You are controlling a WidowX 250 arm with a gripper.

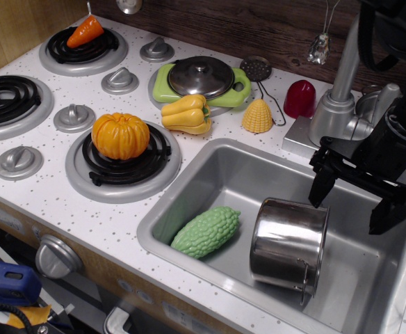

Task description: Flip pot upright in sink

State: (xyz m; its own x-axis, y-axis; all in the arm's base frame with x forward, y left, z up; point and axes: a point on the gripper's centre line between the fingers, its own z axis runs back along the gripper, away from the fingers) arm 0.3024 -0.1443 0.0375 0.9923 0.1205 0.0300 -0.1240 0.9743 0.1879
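The shiny steel pot [288, 241] lies tipped over in the right half of the grey sink [213, 174]. Its side wall faces me, and a thin wire handle shows at its lower edge. Its mouth faces right. My black gripper [354, 202] hangs above the sink's right side, just up and to the right of the pot. It is open, with one finger [320, 186] near the pot's upper right edge and the other further right. It holds nothing and does not touch the pot.
A green gourd [206, 231] lies in the sink, left of the pot. The silver faucet [342, 97] stands behind the sink. On the counter are a corn cob [257, 116], yellow peppers [186, 114], a lidded green pan [201, 80], a red cup [299, 98] and a pumpkin [120, 136].
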